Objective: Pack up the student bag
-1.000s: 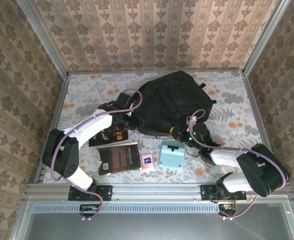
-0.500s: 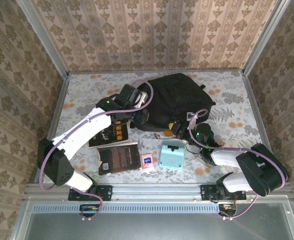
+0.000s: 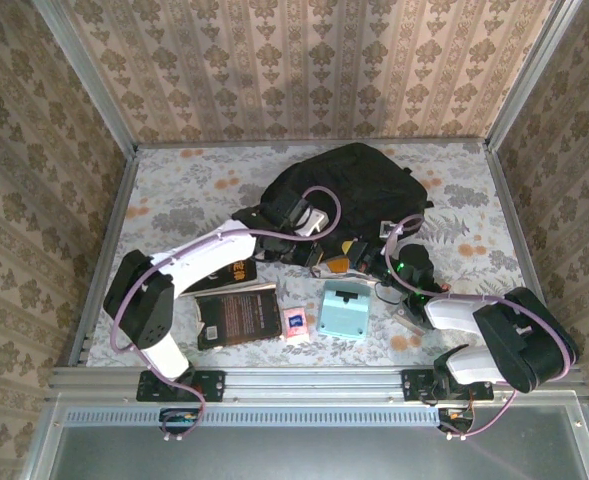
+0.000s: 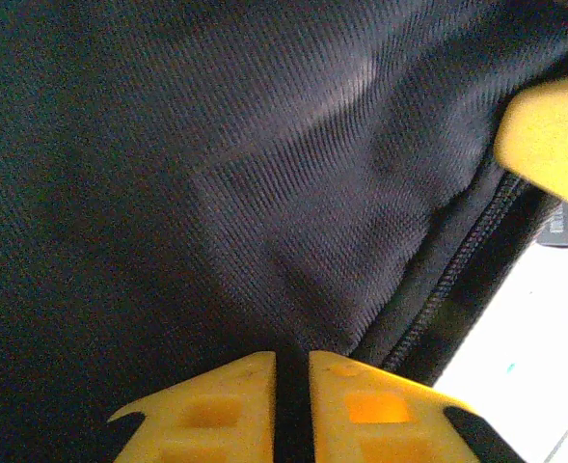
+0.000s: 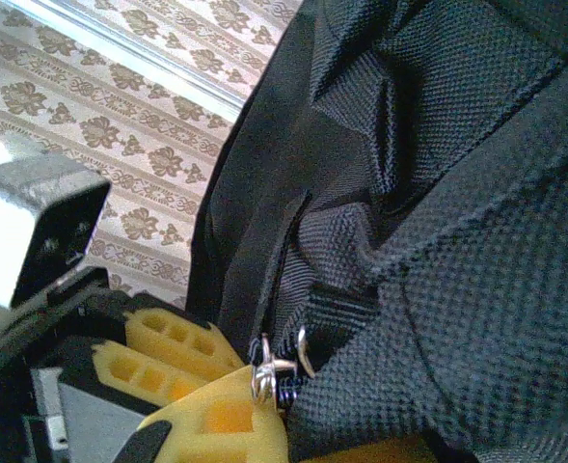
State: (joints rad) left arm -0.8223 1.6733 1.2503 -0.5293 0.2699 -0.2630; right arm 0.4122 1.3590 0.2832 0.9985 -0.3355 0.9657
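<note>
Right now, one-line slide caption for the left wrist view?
Left end effector pinches a fold of the student bag, jaws nearly shut, zipper running alongside.

The overhead camera sits above and behind the arm bases [image 3: 189, 383], looking down across the whole table [image 3: 174, 190] to the far wall [image 3: 304, 70]. The left wrist camera is nearly against the student bag [image 4: 216, 174] fabric. The right wrist camera, also close, looks along the bag toward the wallpaper [image 5: 120, 145]. All three share the bag's near edge.
</note>
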